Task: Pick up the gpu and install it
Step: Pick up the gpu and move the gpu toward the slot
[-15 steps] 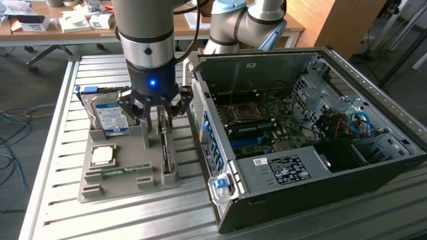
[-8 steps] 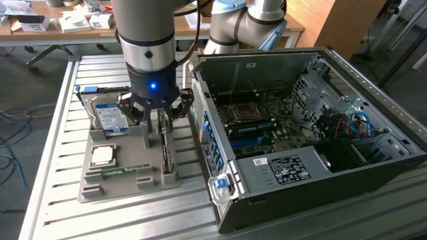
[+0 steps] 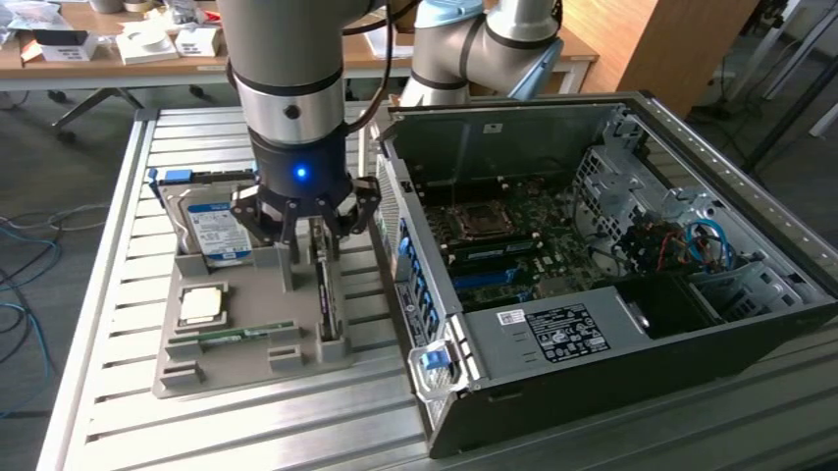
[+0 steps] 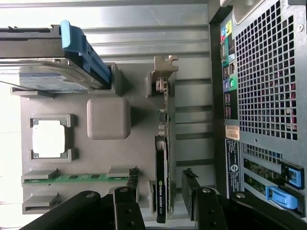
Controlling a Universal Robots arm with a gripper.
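The gpu (image 3: 325, 306) stands on its edge in a slot of the grey holder (image 3: 249, 365) on the slatted table. In the wrist view the gpu (image 4: 162, 153) appears edge-on, a thin dark and green card with its pale metal bracket (image 4: 164, 72) at the far end. My gripper (image 3: 312, 247) hangs straight above the card, open. Its two black fingers (image 4: 130, 191) sit one on each side of the card's near end, with a gap on both sides. The gripper (image 4: 160, 173) holds nothing.
The holder (image 4: 108, 117) also carries a hard drive with a blue frame (image 3: 210, 221), a square processor (image 3: 200, 304) and a narrow green memory strip (image 3: 235, 336). The open computer case (image 3: 590, 265) lies close on the exterior view's right, its rear panel (image 4: 259, 96) beside the card.
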